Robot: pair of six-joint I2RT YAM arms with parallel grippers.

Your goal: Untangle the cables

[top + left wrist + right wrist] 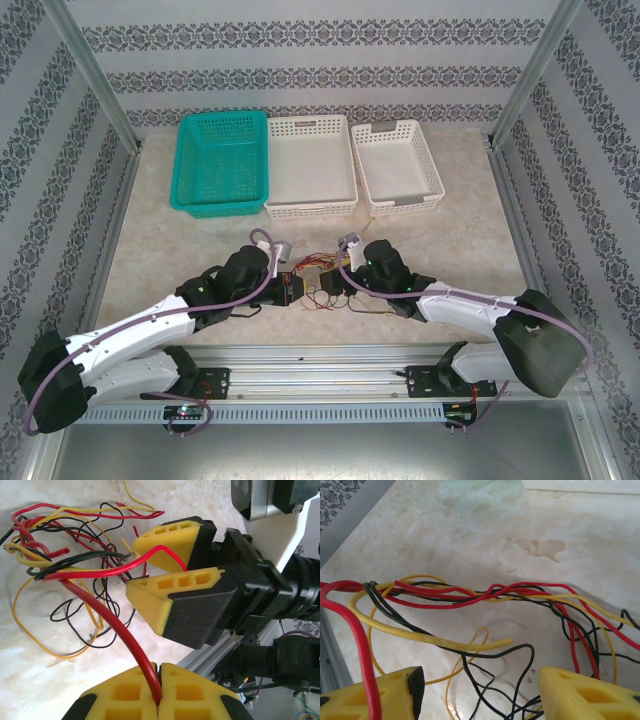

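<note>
1. Red, yellow and black cables (315,275) lie knotted by the table's (180,260) near edge.
2. One red cable (112,622) is pinched in the left gripper (159,680); the right gripper (480,692) stands spread over the tangle.
3. Untangling looks barely begun.

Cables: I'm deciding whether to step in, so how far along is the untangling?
Early. Done: nothing looks separated; the red, yellow and black cables lie in one tangle on the table. In hand: the left gripper is shut on a thick red cable, and the right gripper stands open at the tangle. Left: pulling every cable free.
</note>
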